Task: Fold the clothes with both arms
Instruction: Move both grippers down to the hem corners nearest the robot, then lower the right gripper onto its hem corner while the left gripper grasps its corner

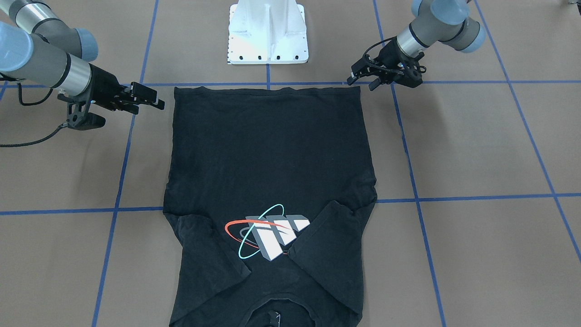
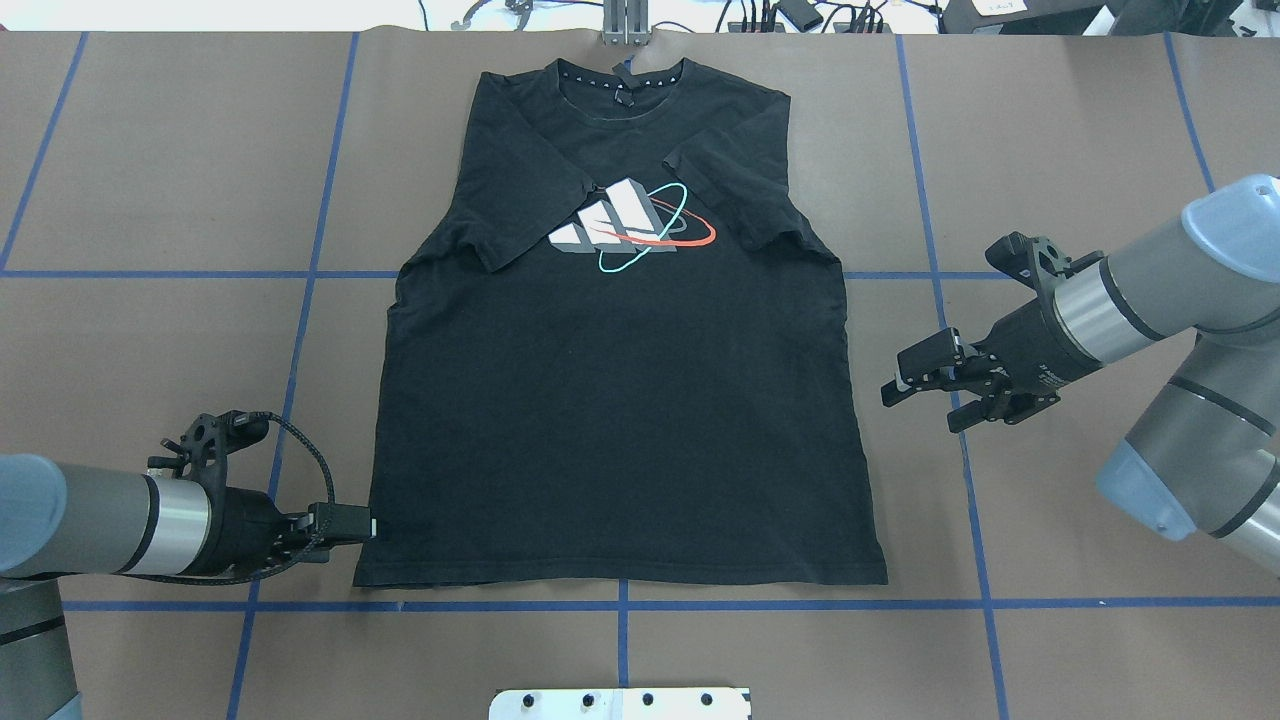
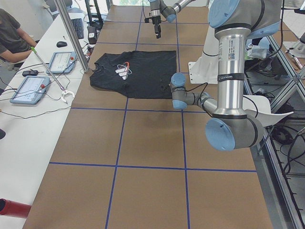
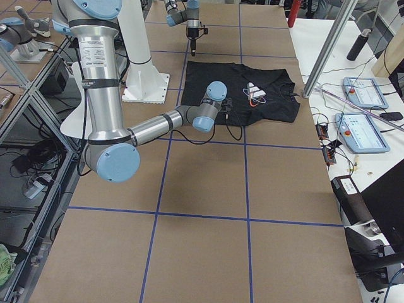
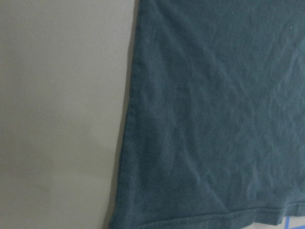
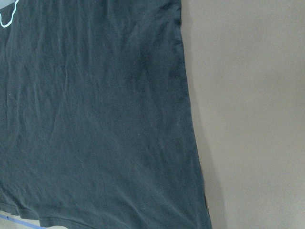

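On the brown surface point(image 2: 150, 150), seen from overhead, the left arm point(image 2: 110, 525) came in low from the left edge with its forearm almost level. The left claw point(image 2: 368, 525) pointed at the T-shirt's near left hem corner, its tips right at the fabric's edge. It showed edge-on, so I could not tell how far its fingers stood apart. In the middle, the black T-shirt point(image 2: 620, 430) lay flat and face up, within the blue tape lines point(image 2: 310, 274). Its long axis ran away from the robot: the hem lay toward the white pedestal base point(image 2: 620, 703) and the collar pointed to the far edge. Both short sleeves were folded inward across the chest, meeting the block graphic point(image 2: 625, 228) on either side. On the right, the right arm point(image 2: 1150, 300) reached in from the right edge, its forearm sloping toward the shirt's side seam. The right claw point(image 2: 893, 378) stood parted with a clear gap, gripping nothing, with bare surface between it and the cloth.
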